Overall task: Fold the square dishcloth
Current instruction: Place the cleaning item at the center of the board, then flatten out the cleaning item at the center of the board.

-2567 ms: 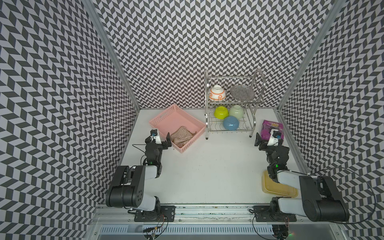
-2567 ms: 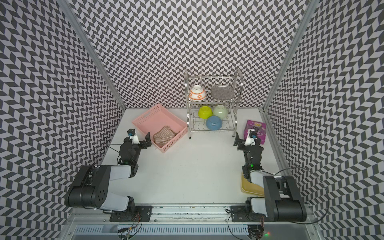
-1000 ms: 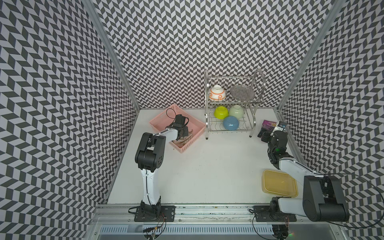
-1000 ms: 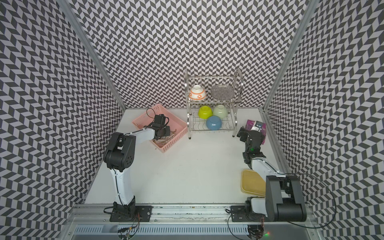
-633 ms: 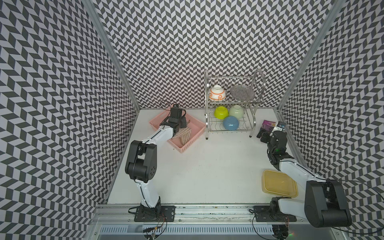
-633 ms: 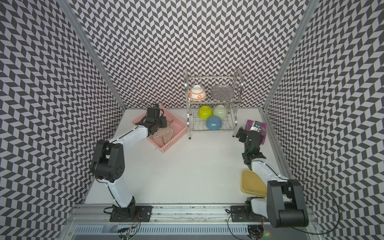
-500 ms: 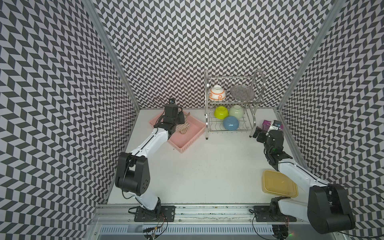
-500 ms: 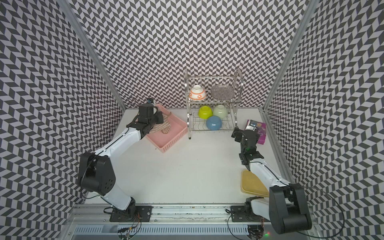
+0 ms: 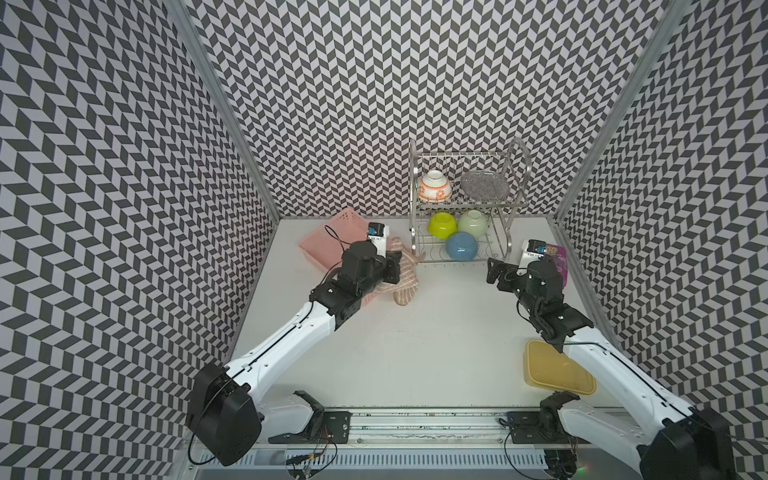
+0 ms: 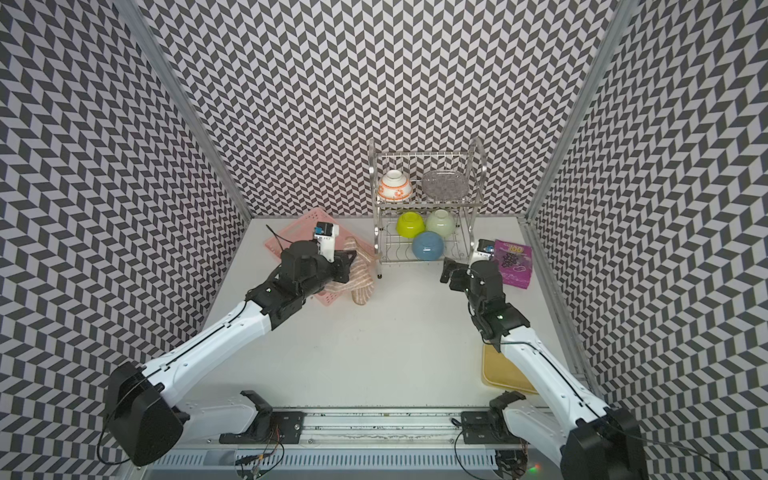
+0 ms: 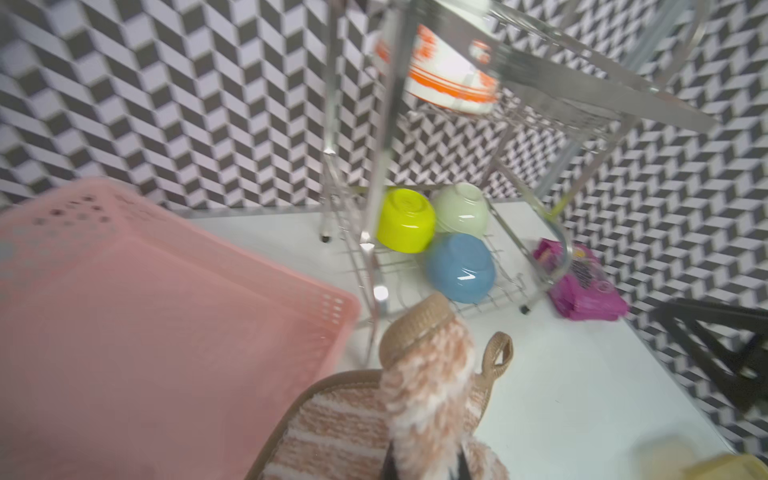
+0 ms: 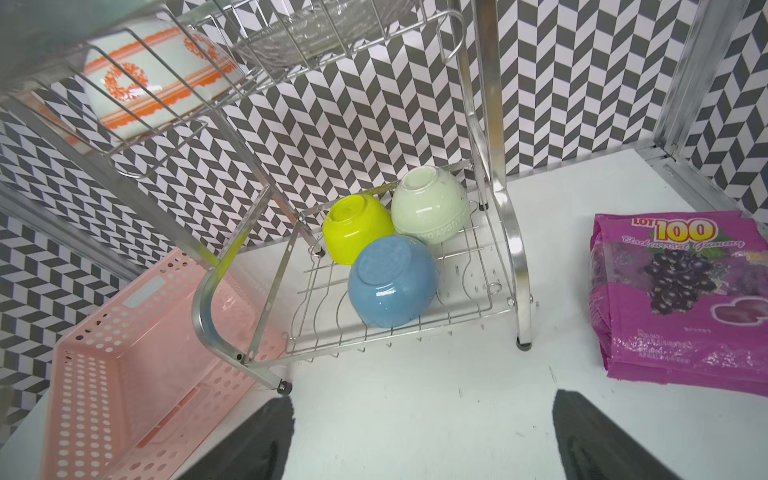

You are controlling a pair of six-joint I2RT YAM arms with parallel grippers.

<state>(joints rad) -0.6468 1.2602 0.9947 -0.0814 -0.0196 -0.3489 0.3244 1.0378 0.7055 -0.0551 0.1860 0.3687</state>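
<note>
The square dishcloth (image 9: 406, 277), striped pink and cream with tan edging, hangs bunched in the air over the near right edge of the pink basket (image 9: 328, 245). My left gripper (image 9: 395, 266) is shut on it. In the left wrist view the dishcloth (image 11: 424, 386) stands up from the jaws, its small loop (image 11: 498, 353) beside it and the basket (image 11: 145, 332) empty below. My right gripper (image 9: 496, 276) is open over bare table in front of the rack, holding nothing. Both top views show the dishcloth (image 10: 361, 280) and both grippers (image 10: 349, 259) (image 10: 451, 270).
A metal dish rack (image 9: 469, 203) with several bowls stands just right of the dishcloth, at the back. A purple sweets bag (image 10: 513, 262) lies at the right wall. A yellow container (image 9: 557, 370) sits near the front right, partly under my right arm.
My left arm reached into the basket, shut on the dishcloth and lifted it out towards the basket's right edge. My right arm stretched forward and inward, still open.
</note>
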